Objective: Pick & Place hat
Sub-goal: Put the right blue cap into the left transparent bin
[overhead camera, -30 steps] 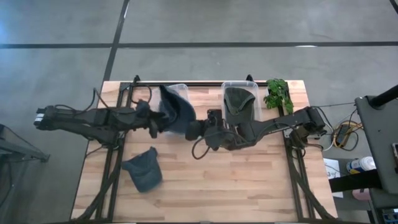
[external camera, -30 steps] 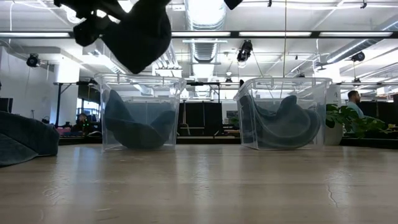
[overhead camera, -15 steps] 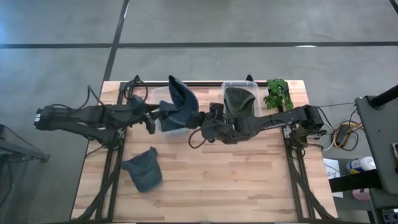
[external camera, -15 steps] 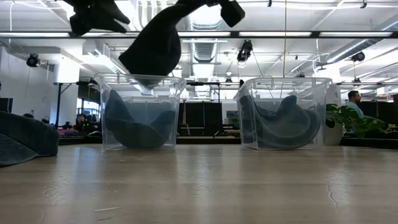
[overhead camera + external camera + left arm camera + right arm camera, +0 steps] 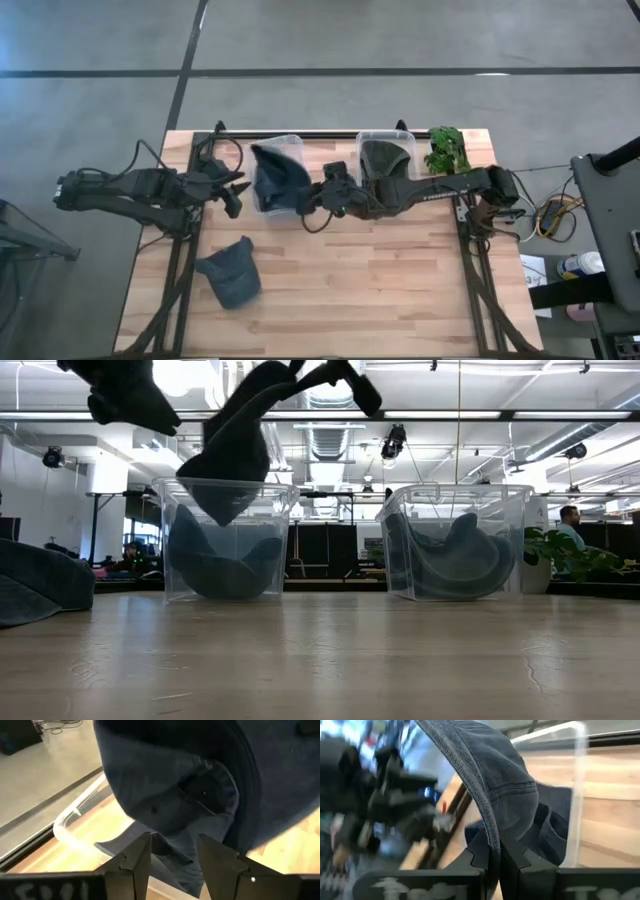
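Note:
A dark blue hat (image 5: 278, 178) hangs from my right gripper (image 5: 312, 197), which is shut on it over the left clear bin (image 5: 292, 140). The hat's lower end (image 5: 222, 510) dips into the bin's mouth, above another dark hat (image 5: 225, 570) lying on the bin's floor. My left gripper (image 5: 237, 198) stands open just left of the bin, with nothing between its fingers (image 5: 135, 862); the held hat (image 5: 190, 795) is ahead of it. A third hat (image 5: 230, 278) lies on the table near the left front. My right gripper pinches the hat's stitched edge (image 5: 492, 837) between its two fingers, coming from the table's right and slanting down. The hat hangs below and beyond the fingers, slack. Its lower end is inside the bin's mouth, clear of the table.
A second clear bin (image 5: 400, 135) with a dark hat (image 5: 385, 165) in it stands to the right of the first. A green plant (image 5: 447, 150) sits at the far right corner. Bare wood (image 5: 380, 290) fills the near half.
My right gripper has lowered the hat over the left bin and tipped it. The hat has sunk from above the bin until its lower end is in the bin's mouth. My left gripper has drawn back toward the table's left edge, away from the hat.

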Available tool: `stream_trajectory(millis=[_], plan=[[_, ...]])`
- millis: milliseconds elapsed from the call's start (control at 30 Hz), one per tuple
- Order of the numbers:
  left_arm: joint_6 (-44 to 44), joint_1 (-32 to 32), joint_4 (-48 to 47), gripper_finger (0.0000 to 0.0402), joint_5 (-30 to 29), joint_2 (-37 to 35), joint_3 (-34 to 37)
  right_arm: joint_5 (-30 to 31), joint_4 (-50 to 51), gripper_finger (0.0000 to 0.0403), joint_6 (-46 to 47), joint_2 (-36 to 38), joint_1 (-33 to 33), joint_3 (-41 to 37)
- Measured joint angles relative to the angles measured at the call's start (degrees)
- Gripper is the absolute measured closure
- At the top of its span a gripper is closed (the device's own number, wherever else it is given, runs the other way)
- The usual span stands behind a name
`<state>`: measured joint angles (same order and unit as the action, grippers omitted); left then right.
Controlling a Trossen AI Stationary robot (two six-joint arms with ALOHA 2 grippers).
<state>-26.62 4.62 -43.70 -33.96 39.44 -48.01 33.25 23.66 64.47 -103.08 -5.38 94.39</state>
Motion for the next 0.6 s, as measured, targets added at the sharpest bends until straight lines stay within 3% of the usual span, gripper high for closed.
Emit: stream_trajectory(millis=[100,233,467,600], plan=[[0.34,-0.07,-0.64,0.0248,-0.99,-0.13,0.0,-7.54,-0.12,0.039,-6.9,0.45,2.82,0.16],[-4.43,-0.13,-2.35,0.0248,-3.65,-0.11,0.2,-11.37,0.78,0.039,-11.74,0.68,6.17,0.16],[-4.78,-0.02,-1.82,0.0248,4.46,1.63,0.59,-12.38,4.42,0.039,-22.61,3.16,10.05,0.16],[-5.88,-0.02,-1.8,0.0248,4.11,2.75,0.59,-19.31,6.58,0.039,-28.45,4.74,12.58,0.22]])
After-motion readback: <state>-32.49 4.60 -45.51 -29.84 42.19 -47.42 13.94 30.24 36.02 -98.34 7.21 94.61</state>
